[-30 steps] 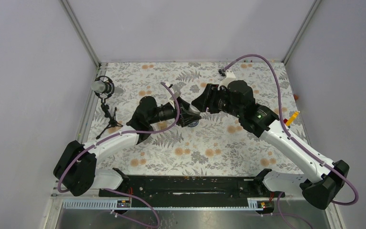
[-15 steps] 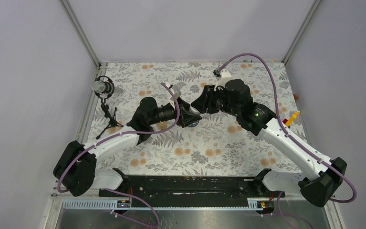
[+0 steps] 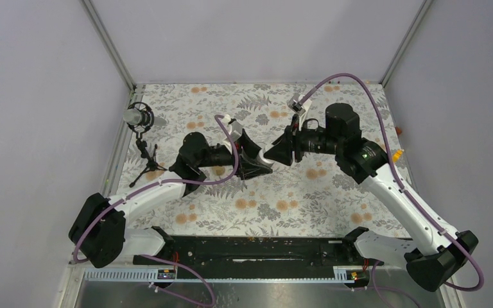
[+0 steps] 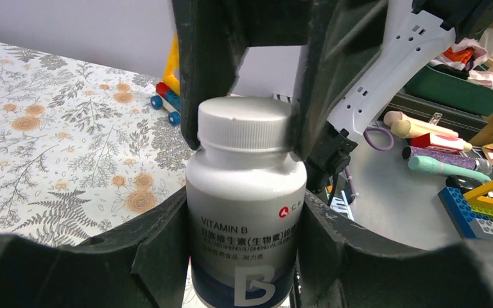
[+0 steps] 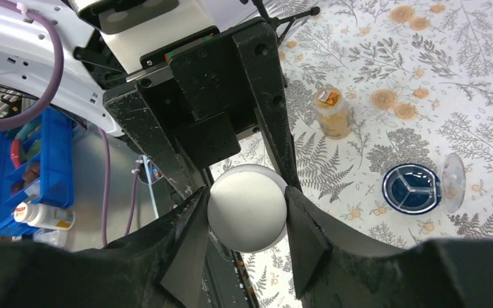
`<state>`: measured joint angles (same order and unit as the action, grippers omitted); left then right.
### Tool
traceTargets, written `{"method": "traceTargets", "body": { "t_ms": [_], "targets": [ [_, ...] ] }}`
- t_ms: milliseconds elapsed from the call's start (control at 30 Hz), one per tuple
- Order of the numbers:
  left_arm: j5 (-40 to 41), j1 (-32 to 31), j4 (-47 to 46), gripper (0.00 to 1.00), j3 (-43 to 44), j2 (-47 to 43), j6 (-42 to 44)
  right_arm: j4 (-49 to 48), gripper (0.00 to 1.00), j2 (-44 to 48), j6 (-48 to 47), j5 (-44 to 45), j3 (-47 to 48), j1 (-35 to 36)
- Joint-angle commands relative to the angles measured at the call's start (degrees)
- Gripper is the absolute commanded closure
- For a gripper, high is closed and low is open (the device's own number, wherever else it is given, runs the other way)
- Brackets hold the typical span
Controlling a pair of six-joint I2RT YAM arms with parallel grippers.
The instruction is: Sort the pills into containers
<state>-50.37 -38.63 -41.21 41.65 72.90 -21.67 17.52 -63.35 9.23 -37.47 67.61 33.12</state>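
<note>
The left gripper (image 4: pixel 242 205) is clenching the body of a white bottle (image 4: pixel 244 160), its two black fingers pressing against either side of the label, which is reading "VITAMIN B". The right gripper (image 5: pixel 246 197) is coming at the same bottle from the opposite side and has the white cap (image 4: pixel 247 123) between its fingers, one finger on each side of it. In the top view both arms are meeting nose to nose over the middle of the flowered table (image 3: pixel 334 192), and the bottle is sitting hidden between them, its cap end pointing toward the right arm. A small amber bottle (image 5: pixel 332 112) is standing upright on the table, well apart from the grippers, with an orange label on its top. Near it a round blue dish (image 5: pixel 413 188) split into three sections is lying flat, and a clear lid (image 5: pixel 452 181) is resting just beside its far edge. No single pills are showing clearly enough to tell where they are lying. A microphone on a small tripod (image 3: pixel 138 119) is standing by the left edge of the table, and a toy with wheels (image 4: pixel 167 96) is sitting at the table's right edge.
</note>
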Motion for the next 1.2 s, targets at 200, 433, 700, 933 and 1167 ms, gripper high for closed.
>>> {"method": "traceTargets", "body": {
  "t_ms": [200, 433, 700, 933, 1167],
  "targets": [
    [11.0, 0.5, 1.7, 1.0, 0.8, -1.5, 1.8, -5.2, 0.11, -1.7, 17.5, 23.9, 0.1, 3.6],
    [19.6, -0.1, 9.6, 1.0, 2.2, -1.9, 7.0, -9.2, 0.42, -2.2, 27.9, 35.6, -2.8, 6.8],
    [20.8, -0.2, 9.6, 1.0, 1.9, -1.6, 6.4, -6.5, 0.46, -2.9, 24.7, 34.0, -0.8, 6.9],
    [20.0, -0.2, 10.0, 1.0, 1.7, -2.1, 6.3, -4.3, 0.35, -2.9, 19.8, 32.2, 0.0, 6.9],
    [18.8, -0.1, 9.5, 1.0, 1.3, -2.8, 6.4, -1.7, 0.49, -4.7, 19.4, 29.5, 2.3, 6.9]
  ]
}}
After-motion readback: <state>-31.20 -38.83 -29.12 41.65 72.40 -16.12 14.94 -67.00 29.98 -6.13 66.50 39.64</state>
